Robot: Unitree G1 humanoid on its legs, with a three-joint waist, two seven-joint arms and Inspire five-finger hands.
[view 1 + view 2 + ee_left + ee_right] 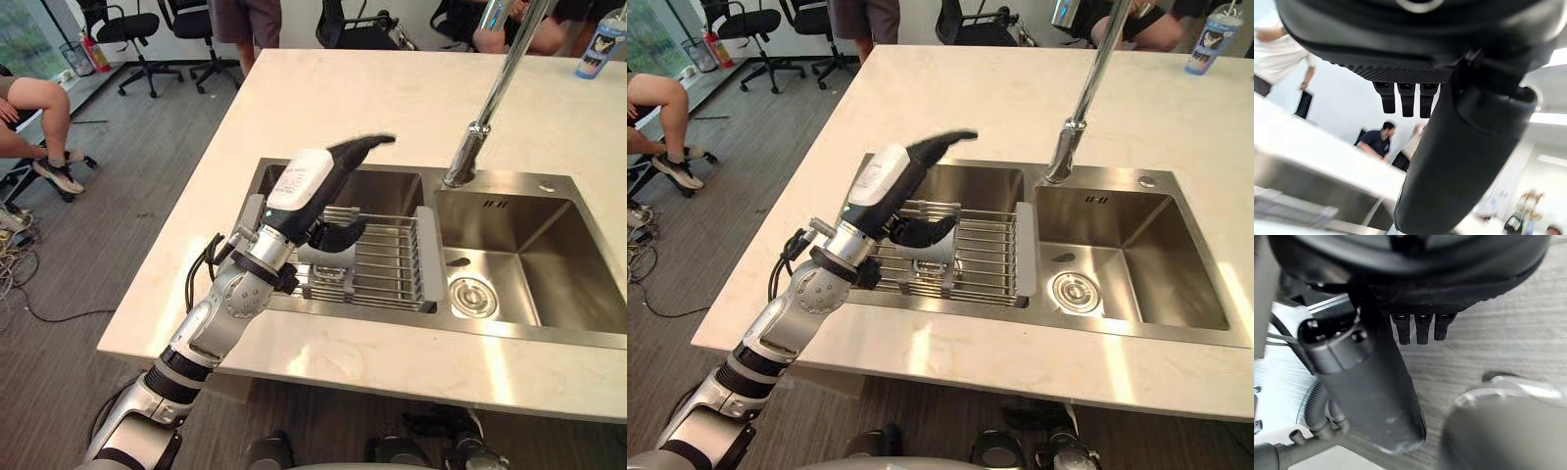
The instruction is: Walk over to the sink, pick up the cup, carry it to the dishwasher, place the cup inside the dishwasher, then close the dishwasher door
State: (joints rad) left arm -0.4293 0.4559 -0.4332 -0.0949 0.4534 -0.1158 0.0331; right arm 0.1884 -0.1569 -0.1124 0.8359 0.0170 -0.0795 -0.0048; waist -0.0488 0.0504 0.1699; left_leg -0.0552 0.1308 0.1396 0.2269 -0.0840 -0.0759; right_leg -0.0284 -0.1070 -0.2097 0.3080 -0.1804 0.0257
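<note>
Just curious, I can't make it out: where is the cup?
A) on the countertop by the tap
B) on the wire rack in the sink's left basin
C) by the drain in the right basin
B: the cup sits on the wire rack, just below the left hand.

The left arm (220,313) reaches up from the lower left, elbow bent; the left robot hand (312,186) stretches forward, fingers (367,144) straight, thumb (338,235) curled beneath. The right robot hand (1415,264) has relaxed, uncurled fingers
</note>
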